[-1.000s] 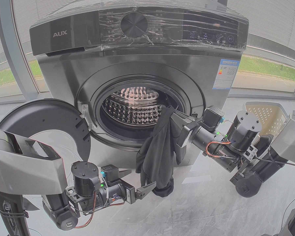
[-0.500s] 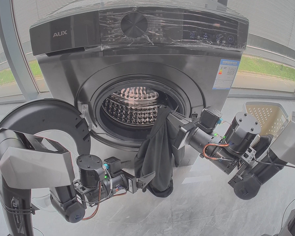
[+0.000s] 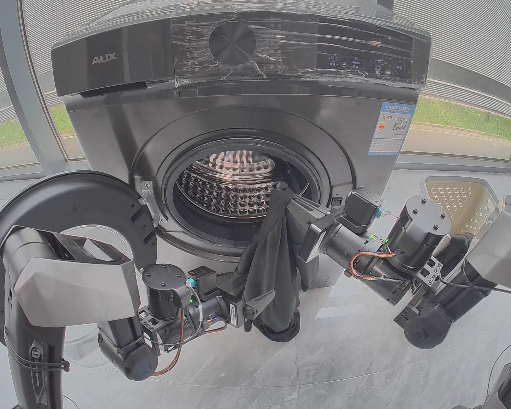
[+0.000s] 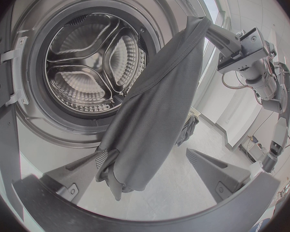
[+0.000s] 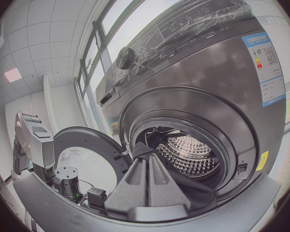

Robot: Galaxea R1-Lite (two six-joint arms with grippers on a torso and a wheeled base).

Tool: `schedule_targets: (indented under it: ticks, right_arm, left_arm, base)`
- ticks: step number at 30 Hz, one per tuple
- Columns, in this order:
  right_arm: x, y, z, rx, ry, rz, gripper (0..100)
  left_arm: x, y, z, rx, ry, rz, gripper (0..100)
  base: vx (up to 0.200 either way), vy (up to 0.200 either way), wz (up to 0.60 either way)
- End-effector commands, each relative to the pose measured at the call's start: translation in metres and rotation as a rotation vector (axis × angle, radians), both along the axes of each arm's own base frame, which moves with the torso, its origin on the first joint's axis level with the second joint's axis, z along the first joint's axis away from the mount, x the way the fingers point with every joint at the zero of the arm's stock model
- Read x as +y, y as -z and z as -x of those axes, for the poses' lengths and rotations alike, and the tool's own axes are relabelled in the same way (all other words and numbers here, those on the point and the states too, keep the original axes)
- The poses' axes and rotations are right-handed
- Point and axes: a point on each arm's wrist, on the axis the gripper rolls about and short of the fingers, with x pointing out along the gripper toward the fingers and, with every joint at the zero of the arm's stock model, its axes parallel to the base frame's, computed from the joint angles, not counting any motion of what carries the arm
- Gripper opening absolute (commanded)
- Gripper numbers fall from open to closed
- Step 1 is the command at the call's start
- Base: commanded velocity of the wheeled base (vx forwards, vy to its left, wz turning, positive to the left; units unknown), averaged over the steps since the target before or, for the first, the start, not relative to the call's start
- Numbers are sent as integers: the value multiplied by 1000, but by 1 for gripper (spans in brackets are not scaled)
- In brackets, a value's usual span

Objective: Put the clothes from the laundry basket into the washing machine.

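Pale grey marbled floor tiles [image 3: 346, 364] spread under the jaws of the left gripper [image 3: 254, 288] and right gripper [image 3: 281, 191]. Well beyond them, tall framed windows [image 3: 471, 41] let in daylight, with grass [image 3: 465, 117] outside. High above the jaws, a white panelled ceiling [image 5: 38, 33] carries one light panel [image 5: 13, 74] over a white wall [image 5: 64, 103].

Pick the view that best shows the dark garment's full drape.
Left wrist view: the dark garment shows whole, from the shut right jaws down to its bunched end between the open left jaws. Head view: the garment at full length, but farther off. Right wrist view: its pinched top.
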Motion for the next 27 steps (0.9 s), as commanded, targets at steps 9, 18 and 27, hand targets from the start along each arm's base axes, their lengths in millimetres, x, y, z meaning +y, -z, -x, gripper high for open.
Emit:
schedule_targets:
  ticks: [9, 18, 27]
  right_arm:
    - [2, 1, 2, 2, -9, 1, 0]
    - [1, 1, 3, -6, -7, -5, 0]
    - [-10, 7, 6, 16, 7, 12, 0]
  left_arm:
    - [-10, 17, -14, -2, -7, -3, 100]
    - [-16, 20, -26, -29, -41, 9, 0]
    - [3, -17, -14, -74, -64, 40, 0]
  base:
    - [0, 0, 0]
    - [0, 0, 0]
    - [0, 0, 0]
